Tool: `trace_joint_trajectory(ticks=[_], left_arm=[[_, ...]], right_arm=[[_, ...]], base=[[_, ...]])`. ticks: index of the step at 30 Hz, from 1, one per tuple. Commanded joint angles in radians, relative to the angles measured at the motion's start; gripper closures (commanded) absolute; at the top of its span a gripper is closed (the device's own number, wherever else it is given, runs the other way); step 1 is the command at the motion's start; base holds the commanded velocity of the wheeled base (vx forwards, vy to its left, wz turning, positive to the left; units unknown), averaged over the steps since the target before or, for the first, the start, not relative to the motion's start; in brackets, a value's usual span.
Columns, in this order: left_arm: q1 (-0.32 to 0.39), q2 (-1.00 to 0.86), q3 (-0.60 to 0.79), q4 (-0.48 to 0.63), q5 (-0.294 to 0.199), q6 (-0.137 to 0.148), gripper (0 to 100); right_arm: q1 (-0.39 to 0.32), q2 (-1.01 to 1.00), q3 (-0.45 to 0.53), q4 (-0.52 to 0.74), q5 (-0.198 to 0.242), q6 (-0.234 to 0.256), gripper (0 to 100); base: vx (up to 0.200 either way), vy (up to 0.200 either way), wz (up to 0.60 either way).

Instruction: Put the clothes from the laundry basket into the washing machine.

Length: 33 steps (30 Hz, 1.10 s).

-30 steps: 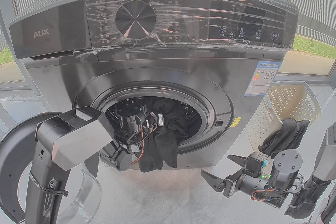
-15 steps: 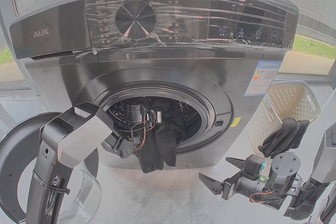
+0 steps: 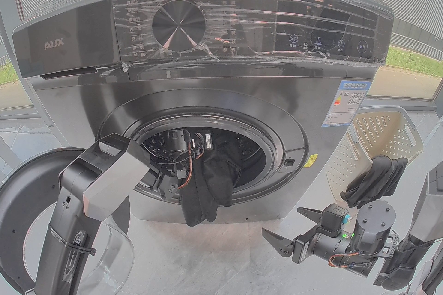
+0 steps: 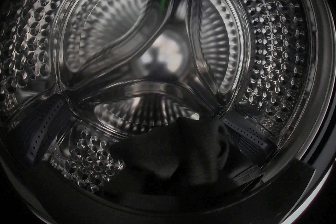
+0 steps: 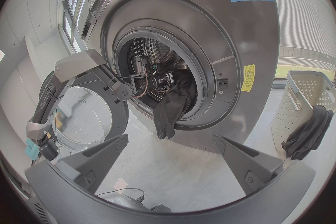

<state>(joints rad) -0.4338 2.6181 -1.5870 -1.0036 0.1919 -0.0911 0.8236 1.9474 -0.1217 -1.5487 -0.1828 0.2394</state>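
Grey floor (image 3: 207,259); black garment (image 3: 212,180) hung over washing machine (image 3: 277,97) drum lip beside L gripper (image 3: 205,141), grip unclear; R gripper (image 3: 282,221) fingers apart.

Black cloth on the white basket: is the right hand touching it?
Apart. Right wrist view shows floor between the right hand and the black cloth on the white plastic basket.
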Motion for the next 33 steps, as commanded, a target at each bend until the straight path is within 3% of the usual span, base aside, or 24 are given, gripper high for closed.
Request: trace_joint_trajectory(ticks=[1, 3, 8, 12, 16, 33], left_arm=[[-0.005, 0.0, 0.002, -0.001, 0.0, -0.01, 0], [-0.014, -0.02, 0.027, 0.007, 0.0, -0.036, 0], [-0.06, -0.167, 0.193, 0.105, -0.016, -0.042, 0], [-0.086, -0.271, 0.3, 0.211, -0.058, -0.035, 0], [-0.105, -0.288, 0.361, 0.232, -0.063, -0.022, 0], [-0.097, -0.147, 0.377, 0.22, -0.062, -0.015, 0]], right_arm=[[0.0, 0.002, 0.001, -0.001, 0.0, 0.001, 0], [0.0, 0.002, 0.001, 0.001, 0.0, 0.001, 0], [0.0, 0.002, 0.001, 0.001, 0.002, 0.001, 0], [0.0, 0.002, -0.001, 0.001, 0.002, 0.0, 0], [0.0, 0.004, -0.001, 0.001, 0.002, 0.0, 0], [0.006, 0.008, 0.001, 0.001, 0.002, 0.0, 0]], base=[[0.0, 0.0, 0.0], [0.0, 0.0, 0.0], [0.0, 0.0, 0.0], [0.0, 0.0, 0.0], [0.0, 0.0, 0.0], [0.0, 0.0, 0.0]])
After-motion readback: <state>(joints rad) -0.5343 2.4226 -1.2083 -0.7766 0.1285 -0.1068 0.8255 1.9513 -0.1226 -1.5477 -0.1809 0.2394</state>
